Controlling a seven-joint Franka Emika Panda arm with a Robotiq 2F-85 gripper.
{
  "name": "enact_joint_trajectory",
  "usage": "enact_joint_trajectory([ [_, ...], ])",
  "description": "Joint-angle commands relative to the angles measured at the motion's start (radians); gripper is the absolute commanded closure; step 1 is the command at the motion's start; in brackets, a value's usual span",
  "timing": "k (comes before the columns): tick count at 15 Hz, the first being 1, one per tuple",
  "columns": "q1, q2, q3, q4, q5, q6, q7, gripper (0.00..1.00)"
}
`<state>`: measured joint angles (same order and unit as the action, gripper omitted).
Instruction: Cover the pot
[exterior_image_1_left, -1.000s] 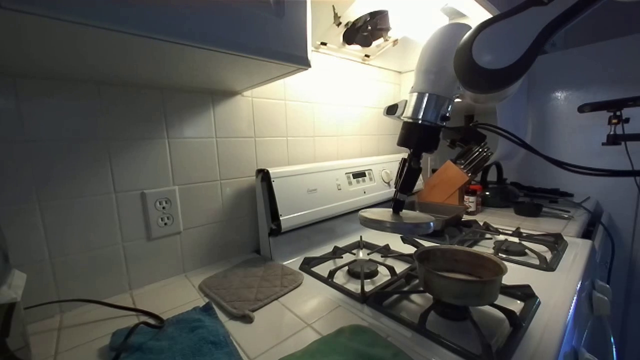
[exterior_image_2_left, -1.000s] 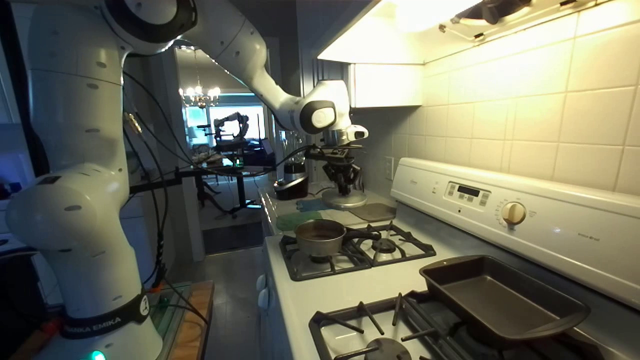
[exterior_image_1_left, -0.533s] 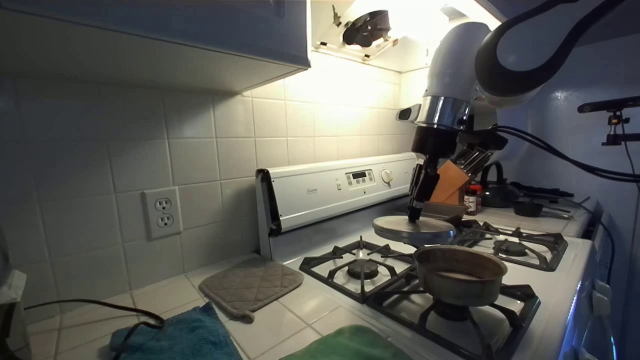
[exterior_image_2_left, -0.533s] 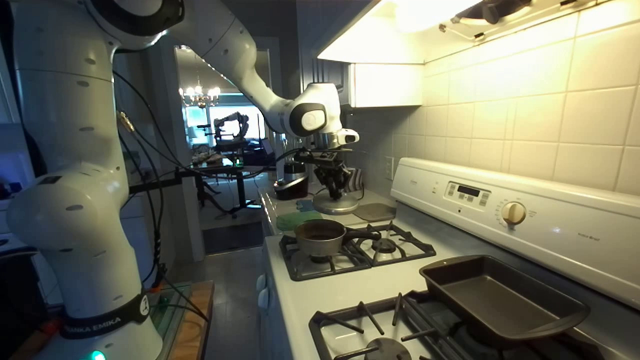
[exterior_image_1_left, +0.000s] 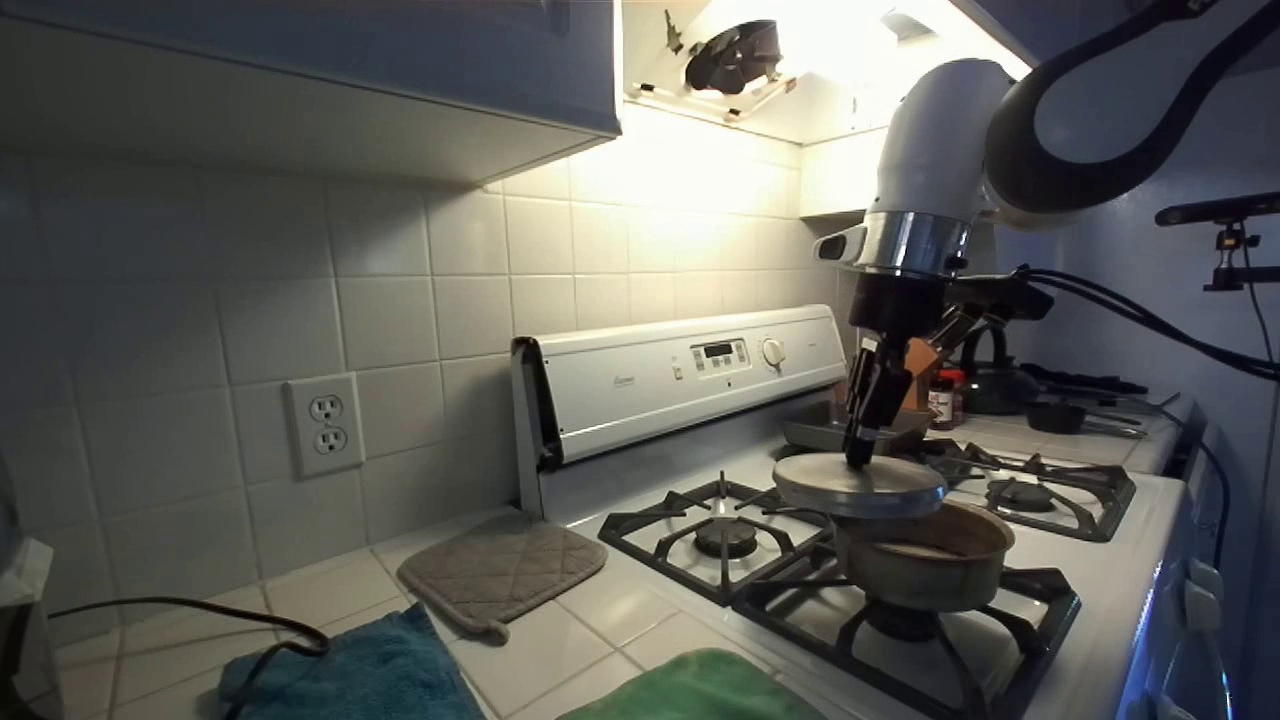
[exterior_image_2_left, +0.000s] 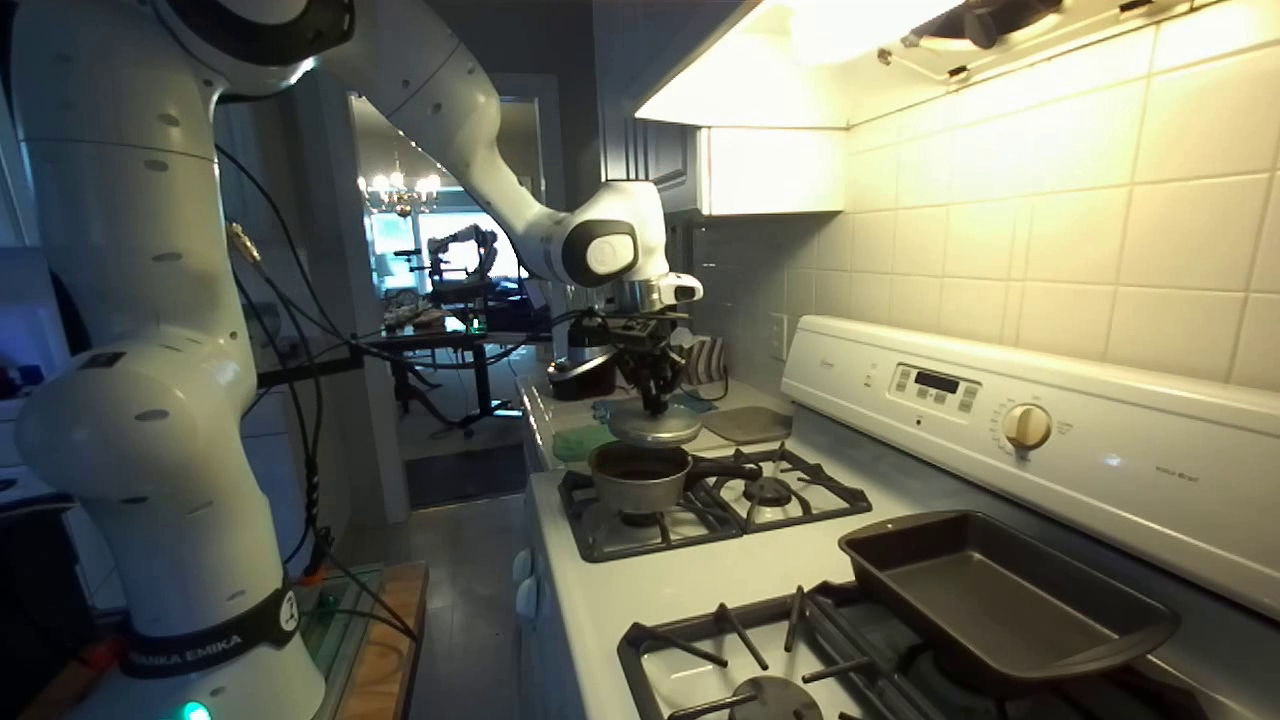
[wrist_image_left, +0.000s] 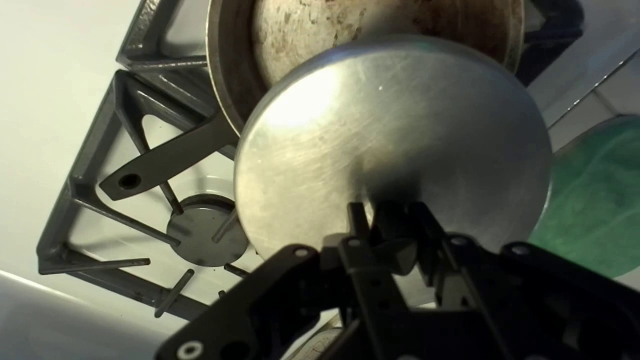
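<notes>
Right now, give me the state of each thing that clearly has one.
Pot: upright, uncovered
Lid: held up, not seated on the pot
Claw: closed on the lid
Baking pan: upright, uncovered
Burner beside the pot: no flame visible
Hood light: on
Stove display: dark, nothing readable
Stove knob: setting too small to read
Grey potholder: lying flat

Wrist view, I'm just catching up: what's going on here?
The gripper is closed at the centre of a round metal lid, holding it up. The lid hangs above the pot but off-centre, hiding only part of the opening in the wrist view. The pot sits on the stove and isn't covered yet.
</notes>
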<state>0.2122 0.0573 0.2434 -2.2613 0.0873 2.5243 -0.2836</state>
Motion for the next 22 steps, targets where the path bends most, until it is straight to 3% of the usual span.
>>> enact_joint_trajectory([
  [1,0.016,-0.064,0.007,-0.067,-0.024,0.029,0.070,0.94],
  [13,0.010,-0.219,-0.015,-0.290,-0.043,0.077,0.168,0.94],
  [22,-0.035,-0.216,-0.049,-0.318,-0.175,0.218,0.191,0.94],
])
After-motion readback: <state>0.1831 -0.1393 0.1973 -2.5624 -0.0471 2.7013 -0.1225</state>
